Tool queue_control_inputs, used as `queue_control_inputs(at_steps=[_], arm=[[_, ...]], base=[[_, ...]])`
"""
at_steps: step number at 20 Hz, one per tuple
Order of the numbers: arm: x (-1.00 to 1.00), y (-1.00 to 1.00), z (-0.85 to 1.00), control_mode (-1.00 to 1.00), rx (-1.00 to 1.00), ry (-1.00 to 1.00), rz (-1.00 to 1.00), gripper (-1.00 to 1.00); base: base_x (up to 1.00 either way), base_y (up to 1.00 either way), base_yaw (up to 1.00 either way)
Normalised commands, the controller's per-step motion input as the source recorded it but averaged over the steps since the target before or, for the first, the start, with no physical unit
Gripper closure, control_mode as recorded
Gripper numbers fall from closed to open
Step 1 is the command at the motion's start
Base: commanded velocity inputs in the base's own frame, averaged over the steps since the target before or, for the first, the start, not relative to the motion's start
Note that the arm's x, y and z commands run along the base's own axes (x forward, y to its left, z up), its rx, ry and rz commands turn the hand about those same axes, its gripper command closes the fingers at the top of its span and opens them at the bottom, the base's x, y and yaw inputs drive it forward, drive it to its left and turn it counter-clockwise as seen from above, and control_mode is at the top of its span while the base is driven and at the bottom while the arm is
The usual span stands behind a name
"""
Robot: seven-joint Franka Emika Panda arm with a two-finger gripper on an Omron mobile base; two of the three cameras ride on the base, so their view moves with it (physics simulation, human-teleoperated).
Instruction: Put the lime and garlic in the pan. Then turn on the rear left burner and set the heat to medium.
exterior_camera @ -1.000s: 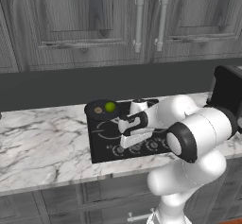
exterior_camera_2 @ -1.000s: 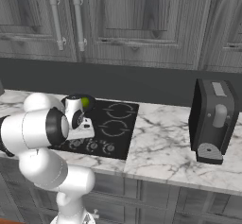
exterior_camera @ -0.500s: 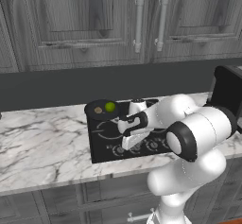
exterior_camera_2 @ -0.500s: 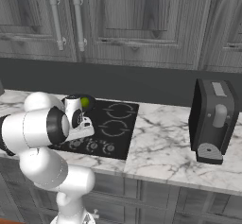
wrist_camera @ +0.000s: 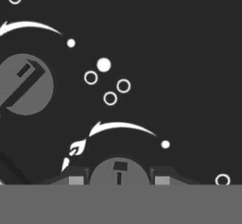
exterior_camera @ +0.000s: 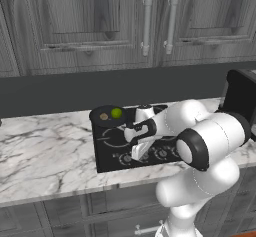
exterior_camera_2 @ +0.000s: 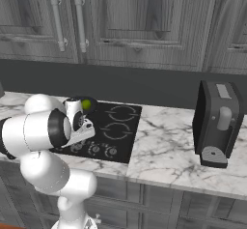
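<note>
The black pan (exterior_camera: 98, 121) stands on the rear left corner of the black glass cooktop (exterior_camera: 165, 140), so the rear left burner is hidden beneath it. In the pan lie the bright green lime (exterior_camera: 116, 113) and the tan garlic (exterior_camera: 103, 116). The lime (exterior_camera_2: 86, 105) also peeks out beside my arm. My gripper (exterior_camera: 136, 155) points down at the front row of knobs, in front of the pan. In the hand view its fingertips (wrist_camera: 78, 178) flank a round grey knob (wrist_camera: 118, 173) but do not touch its sides: the gripper (wrist_camera: 118, 179) is open around it.
A second grey knob (wrist_camera: 23, 83) lies to the left in the hand view, with white flame marks and dot symbols printed between them. A dark coffee machine (exterior_camera_2: 217, 124) stands on the marble counter (exterior_camera_2: 164, 146) right of the cooktop. Grey cabinets (exterior_camera: 145, 26) hang above.
The hand has shifted very slightly over the knob row. Pan, lime and garlic have not moved.
</note>
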Motion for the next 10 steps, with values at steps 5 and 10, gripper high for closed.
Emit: queue_control_inputs(at_steps=[5,10], arm=[[0.0,0.0,-0.01,-1.0,0.0,0.01,0.19,1.0],[0.0,0.0,-0.03,-1.0,0.0,0.01,0.2,1.0]], base=[[0.0,0.0,0.0],[0.0,0.0,0.0]])
